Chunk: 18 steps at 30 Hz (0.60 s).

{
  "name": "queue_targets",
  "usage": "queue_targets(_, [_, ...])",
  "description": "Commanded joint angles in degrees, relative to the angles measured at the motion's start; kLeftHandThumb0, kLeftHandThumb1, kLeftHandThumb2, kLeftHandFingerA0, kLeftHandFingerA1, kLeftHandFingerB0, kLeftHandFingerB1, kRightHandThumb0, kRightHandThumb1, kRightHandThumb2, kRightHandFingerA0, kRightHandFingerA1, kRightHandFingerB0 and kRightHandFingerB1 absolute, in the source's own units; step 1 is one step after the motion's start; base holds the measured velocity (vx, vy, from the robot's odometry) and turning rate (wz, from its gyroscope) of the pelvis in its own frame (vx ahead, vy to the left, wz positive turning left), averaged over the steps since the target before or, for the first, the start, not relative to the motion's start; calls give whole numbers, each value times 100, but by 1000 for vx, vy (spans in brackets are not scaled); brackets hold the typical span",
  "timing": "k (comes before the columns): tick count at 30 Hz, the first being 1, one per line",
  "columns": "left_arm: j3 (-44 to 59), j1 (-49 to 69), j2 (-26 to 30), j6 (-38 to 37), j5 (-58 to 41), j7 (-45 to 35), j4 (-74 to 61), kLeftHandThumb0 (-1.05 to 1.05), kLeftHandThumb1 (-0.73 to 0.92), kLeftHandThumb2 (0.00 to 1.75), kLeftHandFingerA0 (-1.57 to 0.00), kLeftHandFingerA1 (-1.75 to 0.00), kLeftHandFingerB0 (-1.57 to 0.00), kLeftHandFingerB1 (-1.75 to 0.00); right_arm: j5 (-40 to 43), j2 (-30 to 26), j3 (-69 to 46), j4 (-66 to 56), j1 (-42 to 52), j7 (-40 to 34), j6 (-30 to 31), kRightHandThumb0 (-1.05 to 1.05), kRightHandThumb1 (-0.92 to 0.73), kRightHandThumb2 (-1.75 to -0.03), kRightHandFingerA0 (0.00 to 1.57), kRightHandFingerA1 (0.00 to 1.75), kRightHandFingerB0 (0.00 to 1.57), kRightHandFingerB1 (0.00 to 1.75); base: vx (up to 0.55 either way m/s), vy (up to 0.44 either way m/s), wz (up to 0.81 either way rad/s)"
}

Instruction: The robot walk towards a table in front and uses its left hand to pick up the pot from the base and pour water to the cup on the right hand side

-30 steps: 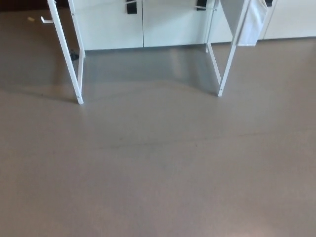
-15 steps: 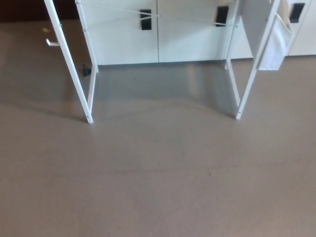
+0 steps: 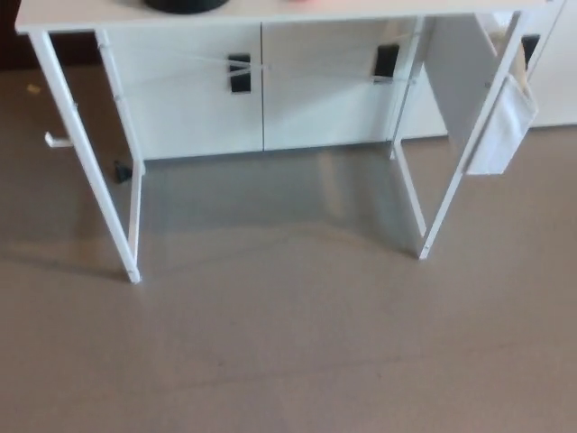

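Since the earlier pictures the whole view has been tilted upward and shifted, so that the table's top edge, hidden half a second ago, is now brought into the frame; this is read as camera movement, not as movement of the furniture. At the far top edge, left of centre, a black round object (image 3: 185, 4) is seen resting on the white table (image 3: 81, 13); it is taken to be the base or the bottom of the pot, though too little shows for the two to be told apart. A small pinkish patch (image 3: 302, 2) lies to its right on the tabletop and may be the cup, but this cannot be confirmed. Neither hand is in view, so whether they are open or closed cannot be told. The black object lies far ahead and slightly left, on the side from which the left arm would be brought in. Below the top, white legs (image 3: 90, 171), a white cabinet with black handles (image 3: 239, 72) behind, and a white cloth (image 3: 500, 126) hung at the right are seen on a grey-brown floor (image 3: 288, 343). The approach is judged unfinished.
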Motion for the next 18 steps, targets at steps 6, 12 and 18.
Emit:
queue_targets(6, [-180, 213, -243, -197, 120, 227, -269, -8, 32, 80, -24, -52, -24, -51, -119, 1, 127, -101, 64, -86, -126, -8, -41, -86, 31, 55, 16, 48, 297, 8, 10])
queue_targets(12, [-295, 312, -355, -235, 190, 443, -418, -8, 49, 55, -37, -36, -37, -33, -504, -1, 457, 147, -39, -435, -284, -14, -38, -84, 34, 55, 16, 48, 415, -154, 34])
queue_targets(18, [-438, 355, -450, -371, 276, 531, -396, -10, 48, 54, -37, -36, -38, -33, -334, 174, 614, -260, 184, -175, -262, -9, -39, -85, 28, 54, 15, 48, 330, -25, -11])
